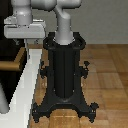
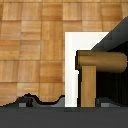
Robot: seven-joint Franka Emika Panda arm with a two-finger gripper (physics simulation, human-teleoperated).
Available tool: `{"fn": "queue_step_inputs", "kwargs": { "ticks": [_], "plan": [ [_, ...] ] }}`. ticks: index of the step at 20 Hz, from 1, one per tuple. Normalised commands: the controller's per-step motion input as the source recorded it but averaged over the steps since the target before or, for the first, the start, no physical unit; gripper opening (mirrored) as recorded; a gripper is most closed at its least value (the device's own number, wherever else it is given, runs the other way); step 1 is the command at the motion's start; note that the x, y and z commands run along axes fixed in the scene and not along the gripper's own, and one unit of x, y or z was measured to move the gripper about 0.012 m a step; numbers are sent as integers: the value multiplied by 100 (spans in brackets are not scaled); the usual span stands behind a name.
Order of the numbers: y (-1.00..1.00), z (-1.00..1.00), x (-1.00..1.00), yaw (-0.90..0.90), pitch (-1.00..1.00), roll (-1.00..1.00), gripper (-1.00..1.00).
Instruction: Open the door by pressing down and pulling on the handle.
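The door is a tall black panel (image 1: 6, 50) with a pale white-grey edge (image 1: 27, 80), at the exterior view's left. Its tan-brown handle (image 1: 19, 59) sticks out from the panel near the edge. My grey gripper (image 1: 27, 43) hangs just above the handle, fingers pointing down, and looks open with nothing held. In the wrist view the handle's bar (image 2: 102, 60) and its stem (image 2: 89, 85) lie close below, over the white edge (image 2: 71, 70) and the black panel (image 2: 119, 35). The gripper (image 2: 65, 102) shows as a dark strip with its two spread fingertips above it.
The black robot pedestal (image 1: 64, 75) with its spread feet stands in the middle, right beside the door's edge. A wooden parquet floor (image 1: 107, 75) lies around it and fills the rest of the wrist view (image 2: 30, 45).
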Motion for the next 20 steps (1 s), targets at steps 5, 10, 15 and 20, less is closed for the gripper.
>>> {"fn": "queue_step_inputs", "kwargs": {
  "ticks": [5,10,15,20],
  "plan": [
    [-20,0,0,0,0,0,100],
    [-20,0,0,0,0,0,100],
    [-20,0,20,0,0,0,100],
    [-20,0,0,0,0,0,100]
  ]
}}
